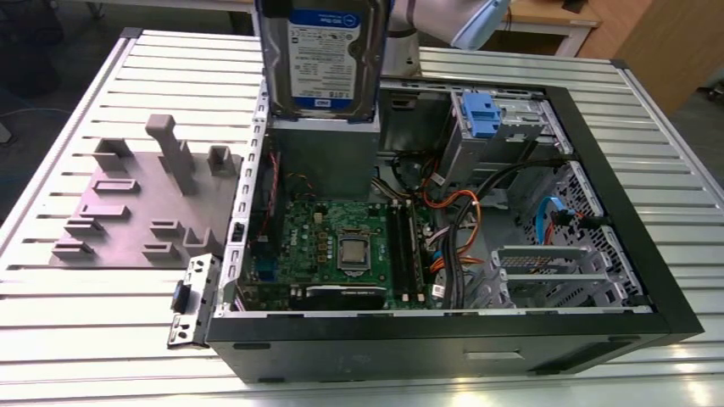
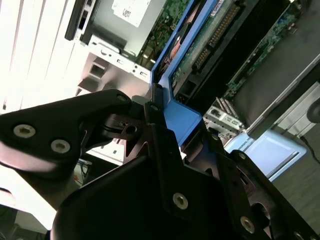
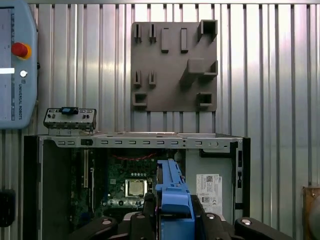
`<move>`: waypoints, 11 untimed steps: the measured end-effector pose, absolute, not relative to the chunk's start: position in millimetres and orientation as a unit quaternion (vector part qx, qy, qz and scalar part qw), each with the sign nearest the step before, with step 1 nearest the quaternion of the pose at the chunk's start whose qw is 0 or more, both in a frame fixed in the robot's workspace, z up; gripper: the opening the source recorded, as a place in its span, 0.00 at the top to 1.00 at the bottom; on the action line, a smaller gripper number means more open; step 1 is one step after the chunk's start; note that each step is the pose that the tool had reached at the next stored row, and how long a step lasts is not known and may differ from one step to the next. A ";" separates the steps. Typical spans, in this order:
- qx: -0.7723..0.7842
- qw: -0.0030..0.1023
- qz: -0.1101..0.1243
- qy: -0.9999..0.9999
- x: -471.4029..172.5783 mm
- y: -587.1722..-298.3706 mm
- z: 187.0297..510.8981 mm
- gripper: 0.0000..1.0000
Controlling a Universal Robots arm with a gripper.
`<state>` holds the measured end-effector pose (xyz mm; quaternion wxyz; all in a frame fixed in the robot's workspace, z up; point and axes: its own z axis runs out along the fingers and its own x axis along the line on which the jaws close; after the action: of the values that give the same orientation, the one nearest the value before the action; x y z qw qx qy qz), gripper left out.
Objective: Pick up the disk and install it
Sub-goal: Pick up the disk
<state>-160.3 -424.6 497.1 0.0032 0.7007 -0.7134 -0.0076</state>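
Holding the disk (image 1: pixel 322 55) upright over the computer case (image 1: pixel 453 348) | I see the gripper (image 3: pixel 174 215) jaws clamped on its blue frame | long axis vertical, lower end just above the grey box (image 1: pixel 322 157)

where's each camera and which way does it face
Exterior view: off the arm, looking down into the open case; the disk held upright above it.
First wrist view: on the wrist, looking down past the claw at case and grey fixture plate.
Second wrist view: on the wrist, close behind the claw.
Shared: both wrist views show the claw clamping the disk.
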 end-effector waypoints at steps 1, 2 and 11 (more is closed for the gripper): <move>0.701 0.003 -0.008 -0.713 -156.2 -424.6 497.0 0.64; 0.701 0.003 -0.008 -0.713 -152.4 -424.6 496.7 0.64; 0.701 0.002 -0.006 -0.713 -122.4 -424.7 495.2 0.64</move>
<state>-122.4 -424.7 495.2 0.0016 0.7007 -0.7134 -0.0060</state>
